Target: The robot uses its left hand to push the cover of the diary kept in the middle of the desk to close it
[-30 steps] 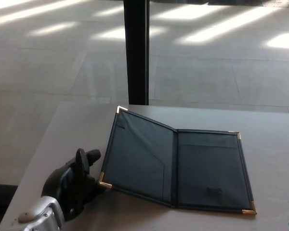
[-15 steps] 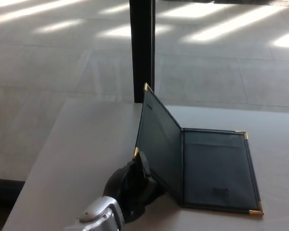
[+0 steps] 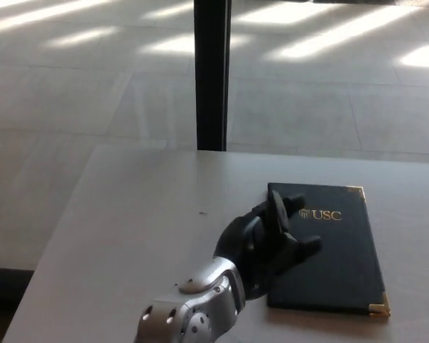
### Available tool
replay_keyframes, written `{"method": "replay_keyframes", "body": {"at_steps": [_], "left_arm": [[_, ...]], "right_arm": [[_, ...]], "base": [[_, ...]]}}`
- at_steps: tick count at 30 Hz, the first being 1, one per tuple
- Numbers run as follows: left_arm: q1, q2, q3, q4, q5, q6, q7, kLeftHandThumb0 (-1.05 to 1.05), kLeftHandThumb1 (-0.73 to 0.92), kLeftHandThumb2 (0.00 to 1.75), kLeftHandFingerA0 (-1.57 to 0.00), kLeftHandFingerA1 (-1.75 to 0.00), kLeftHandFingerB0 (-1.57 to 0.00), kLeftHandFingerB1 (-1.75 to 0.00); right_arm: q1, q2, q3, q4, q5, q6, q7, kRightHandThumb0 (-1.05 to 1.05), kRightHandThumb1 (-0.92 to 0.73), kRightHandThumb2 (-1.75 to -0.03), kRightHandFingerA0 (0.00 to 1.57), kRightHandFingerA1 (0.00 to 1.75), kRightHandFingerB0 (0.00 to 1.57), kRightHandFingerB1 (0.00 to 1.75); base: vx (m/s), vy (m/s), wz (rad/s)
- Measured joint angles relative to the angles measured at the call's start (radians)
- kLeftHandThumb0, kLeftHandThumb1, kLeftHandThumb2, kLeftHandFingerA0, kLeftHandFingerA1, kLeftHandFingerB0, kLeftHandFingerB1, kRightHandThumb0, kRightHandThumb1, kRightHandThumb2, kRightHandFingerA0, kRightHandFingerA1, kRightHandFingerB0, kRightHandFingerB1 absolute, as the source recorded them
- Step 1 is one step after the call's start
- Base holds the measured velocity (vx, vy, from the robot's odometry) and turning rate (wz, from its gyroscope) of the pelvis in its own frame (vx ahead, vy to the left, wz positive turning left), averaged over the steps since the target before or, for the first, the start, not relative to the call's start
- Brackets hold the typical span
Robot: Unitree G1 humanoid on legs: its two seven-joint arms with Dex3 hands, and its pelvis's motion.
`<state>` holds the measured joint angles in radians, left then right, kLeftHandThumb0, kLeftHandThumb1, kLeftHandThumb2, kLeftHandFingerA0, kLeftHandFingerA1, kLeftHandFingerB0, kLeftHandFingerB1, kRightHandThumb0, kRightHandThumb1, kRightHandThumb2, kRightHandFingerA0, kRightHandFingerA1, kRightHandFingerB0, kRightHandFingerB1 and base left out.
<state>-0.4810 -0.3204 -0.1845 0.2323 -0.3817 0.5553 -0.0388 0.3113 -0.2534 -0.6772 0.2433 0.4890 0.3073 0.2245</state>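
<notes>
Hovering above the closed diary [image 3: 329, 246], the left hand [image 3: 266, 243] is open, fingers spread, gripping nothing; its thumb and fingers are over the dark cover's left part. The diary lies flat on the grey desk [image 3: 129, 229], gold "USC" lettering facing up. Beyond the desk stand a black post [image 3: 211, 71] and a sunlit tiled floor [image 3: 329, 93].

I see diary [image 3: 336, 250] closed, lying flat on desk, cover up. Dark, near-black cover, gold "USC" lettering with small crest near top edge. Gold metal corner caps visible at top right and bottom right corners. Long axis runs away from me, slightly skewed. Sits right of desk centre. Left edge partly hidden from my view.
</notes>
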Motion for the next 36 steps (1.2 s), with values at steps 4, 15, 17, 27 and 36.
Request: {"method": "replay_keyframes", "body": {"at_steps": [4, 15, 17, 27, 36], "left_arm": [[-0.001, 0.0, -0.1, -0.029, 0.001, 0.0, -0.016, -1.03, 0.82, 1.26, -0.3, -0.55, -0.18, -0.43], [-0.01, 0.007, -0.255, -0.156, 0.0, 0.002, -0.072, -1.05, 0.92, 0.93, -0.32, -0.52, -0.22, -0.39], [-0.011, 0.007, -0.269, -0.172, 0.0, 0.01, -0.082, -1.05, 0.92, 0.92, -0.34, -0.47, -0.24, -0.34], [-0.017, 0.012, -0.238, -0.23, -0.013, 0.038, -0.117, -1.05, 0.92, 0.98, -0.32, -0.45, -0.22, -0.33], [-0.027, 0.095, 0.009, -0.412, -0.081, 0.056, -0.163, -1.05, 0.8, 1.25, -0.22, -0.54, -0.1, -0.42]], "right_arm": [[0.002, 0.0, 0.0, 0.0, 0.0, 0.0, 0.0, -0.74, -0.92, -0.68, 0.48, 0.66, 0.42, 0.45], [0.01, -0.003, 0.001, 0.005, -0.001, 0.0, 0.004, -0.73, -0.92, -0.69, 0.49, 0.67, 0.42, 0.46], [0.014, -0.003, 0.002, 0.005, -0.001, 0.0, 0.004, -0.8, -0.74, -0.9, 0.49, 0.67, 0.41, 0.52], [0.025, -0.003, 0.003, 0.005, -0.003, 0.0, 0.005, -0.75, -0.92, -0.67, 0.51, 0.67, 0.44, 0.45], [0.033, -0.004, 0.003, 0.007, -0.003, 0.0, 0.012, -0.75, -0.91, -0.67, 0.52, 0.67, 0.45, 0.44]], "base": [[-0.01, 0.001, 0.02], [0.0, 0.0, 0.0], [0.0, 0.0, 0.0], [0.0, 0.0, 0.0], [-0.05, 0.0, 0.01]]}}
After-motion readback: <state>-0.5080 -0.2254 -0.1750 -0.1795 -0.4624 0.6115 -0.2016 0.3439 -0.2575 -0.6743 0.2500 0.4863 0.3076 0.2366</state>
